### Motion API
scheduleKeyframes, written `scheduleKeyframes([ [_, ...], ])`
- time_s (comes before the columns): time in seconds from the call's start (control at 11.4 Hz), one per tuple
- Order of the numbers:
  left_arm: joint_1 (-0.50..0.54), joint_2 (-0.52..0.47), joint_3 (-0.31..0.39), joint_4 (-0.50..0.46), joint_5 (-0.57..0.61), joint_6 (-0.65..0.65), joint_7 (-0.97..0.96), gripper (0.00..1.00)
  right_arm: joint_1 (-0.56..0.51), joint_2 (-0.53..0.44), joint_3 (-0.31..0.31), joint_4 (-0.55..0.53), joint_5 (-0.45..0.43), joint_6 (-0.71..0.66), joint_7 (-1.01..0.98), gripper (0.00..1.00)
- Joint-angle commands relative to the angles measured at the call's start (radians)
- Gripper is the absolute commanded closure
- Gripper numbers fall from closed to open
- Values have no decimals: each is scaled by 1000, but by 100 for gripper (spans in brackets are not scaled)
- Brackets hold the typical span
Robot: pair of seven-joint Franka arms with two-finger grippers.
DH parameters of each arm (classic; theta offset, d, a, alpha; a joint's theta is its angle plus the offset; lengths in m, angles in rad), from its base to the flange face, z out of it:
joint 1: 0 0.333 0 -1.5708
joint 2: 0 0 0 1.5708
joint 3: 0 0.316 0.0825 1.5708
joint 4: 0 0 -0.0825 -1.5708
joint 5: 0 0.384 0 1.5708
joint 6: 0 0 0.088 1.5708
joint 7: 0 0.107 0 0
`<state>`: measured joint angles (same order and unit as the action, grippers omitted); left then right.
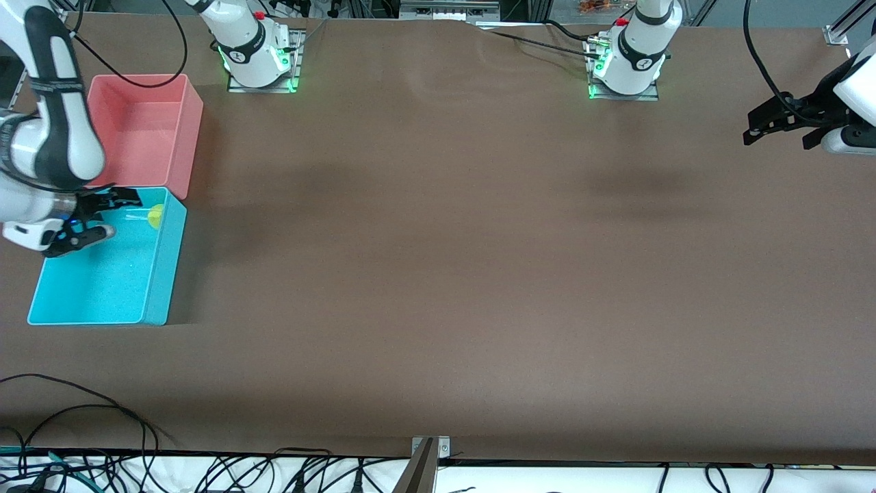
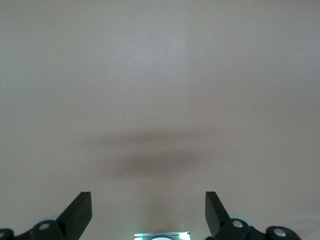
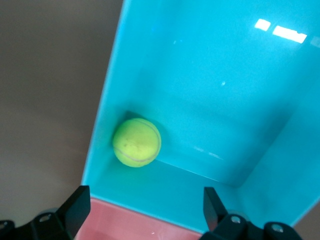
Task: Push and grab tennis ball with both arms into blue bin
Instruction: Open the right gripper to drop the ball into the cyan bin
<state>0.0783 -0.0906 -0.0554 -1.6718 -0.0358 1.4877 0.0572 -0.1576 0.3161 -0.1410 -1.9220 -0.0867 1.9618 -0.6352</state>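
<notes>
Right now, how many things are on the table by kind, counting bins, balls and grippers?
Bins: 2, the blue bin and the pink bin beside it.
Balls: 1, the tennis ball, lying in the blue bin.
Grippers: 2, the right gripper open over the blue bin, and the left gripper open, waiting over the table at the left arm's end.
Total: 5

Lighting: we record even, bright overhead light on the brown table (image 1: 438, 274). Shadows: soft and diffuse; we see two broad dark patches on the table in the front view and a blurred double band in the left wrist view. Glare: white highlights on the blue bin (image 3: 280, 30) floor in the right wrist view. Colour: the left wrist view looks washed out and pale. Focus: the tennis ball (image 3: 136, 142) reads slightly soft, casting a small dark shadow.
</notes>
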Motion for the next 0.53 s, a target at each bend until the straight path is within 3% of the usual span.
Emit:
scheduleKeyframes([
  [0.0,6,40,-3,55,20,-15,-8,0,-5,3,27,209,102,-176,24,0],
  [0.26,8,60,-1,72,20,-12,-8,0,-5,1,98,389,130,-308,246,0],
  [0.44,6,74,-1,96,25,-12,-10,0,-5,-8,116,448,130,-380,276,0],
])
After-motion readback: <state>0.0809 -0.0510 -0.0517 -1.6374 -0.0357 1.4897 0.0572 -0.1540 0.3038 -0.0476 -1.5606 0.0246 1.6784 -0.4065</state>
